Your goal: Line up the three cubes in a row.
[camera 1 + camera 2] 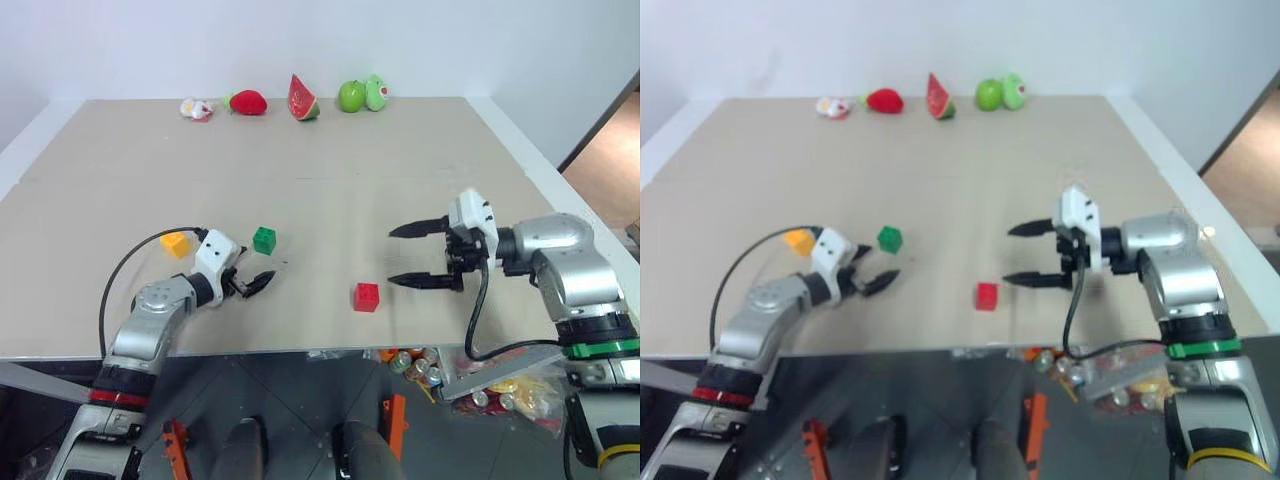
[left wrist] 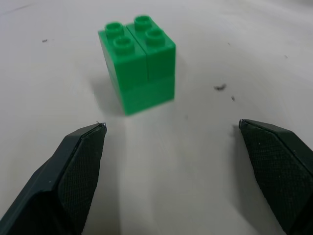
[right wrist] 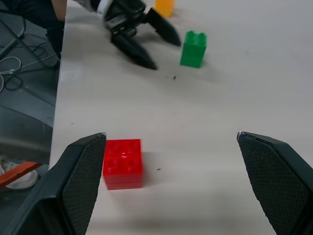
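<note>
3 studded plastic cubes on the worktop [image 1: 330, 150]: yellow-orange cube [image 1: 176, 243] far left, green cube [image 1: 264, 239] beside the released left pincer [image 1: 257, 276], red cube [image 1: 366, 296] nearer, left of the released right pincer [image 1: 410, 255].

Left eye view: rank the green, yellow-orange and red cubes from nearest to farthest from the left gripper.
From the left gripper:
1. green cube, just beyond its fingertips.
2. yellow-orange cube, behind the wrist on the outer left.
3. red cube, off to the right near the table's front edge.
</note>
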